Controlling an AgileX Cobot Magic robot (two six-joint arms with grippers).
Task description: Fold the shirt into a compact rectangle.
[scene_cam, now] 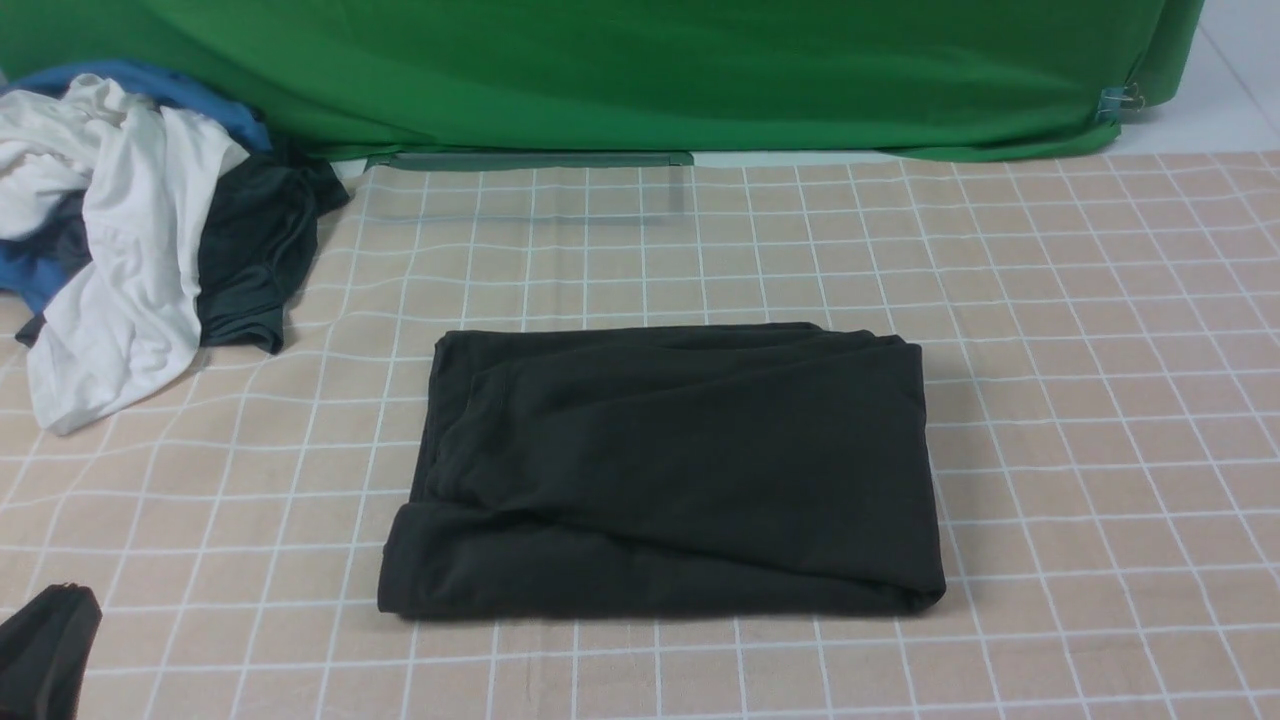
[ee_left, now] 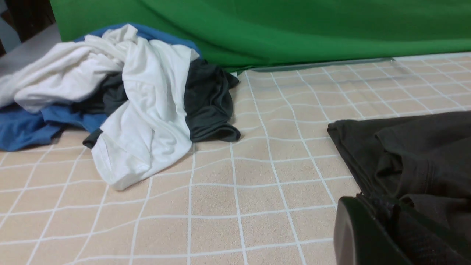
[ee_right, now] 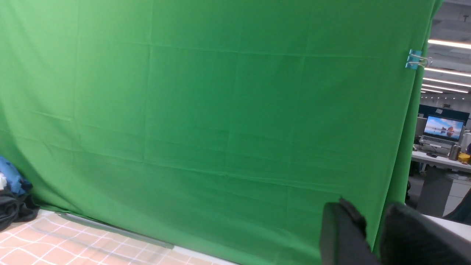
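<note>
The left gripper (scene_cam: 45,650) sits low at the near left corner, jaws together and empty. Mid-cloth, the black shirt (scene_cam: 665,470) lies as a folded rectangle, untouched. The right gripper (ee_right: 371,235) is raised toward the backdrop, fingers slightly apart, holding nothing. Folding looks finished; remaining work seems only retreating clear.

The black shirt (scene_cam: 670,470) lies folded into a rectangle, apparently print-side hidden.
</note>
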